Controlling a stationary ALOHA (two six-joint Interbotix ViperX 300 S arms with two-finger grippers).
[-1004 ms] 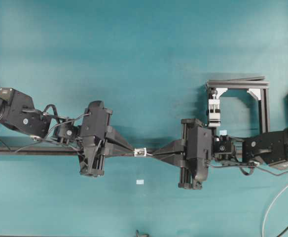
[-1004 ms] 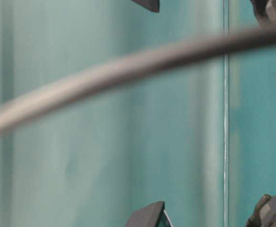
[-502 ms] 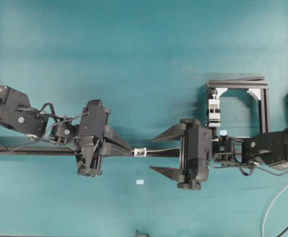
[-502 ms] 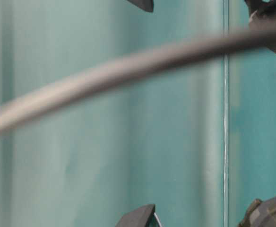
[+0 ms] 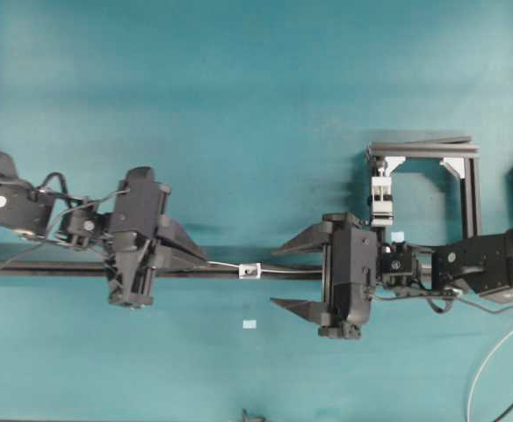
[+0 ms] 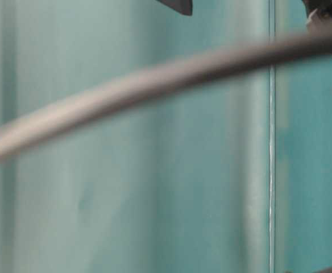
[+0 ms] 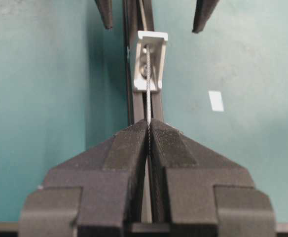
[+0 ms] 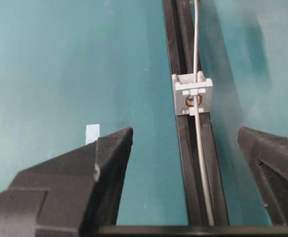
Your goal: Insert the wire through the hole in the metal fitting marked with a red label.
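The black rail [image 5: 54, 270] is lying across the teal table [image 5: 239, 105], and everything here is placed against it. At its right end the black frame [image 5: 469, 189] with the white stacked clamp [image 5: 380, 195] is standing where it stood a second ago.

The left gripper [image 5: 205, 260] is sitting over the rail with its fingers pressed tight together, pinching the wire [image 7: 148, 89]; since the earlier overhead frame it has been drawing back along the rail toward the left edge, away from the fitting.

The right gripper [image 5: 283, 275] is hanging over the rail to the fitting's right. A second ago its fingers were closed at the fitting; now they are spreading wide on either side of the rail, gripping nothing.

The metal fitting [image 5: 250, 270] is sitting on the rail between the two grippers, apart from both. The wire is running through it, coming out on both sides along the rail. In the right wrist view the wire [image 8: 197, 123] is crossing the red-ringed hole [image 8: 190, 101].

A pale-blue tag [image 5: 249, 325] is lying just below the rail.
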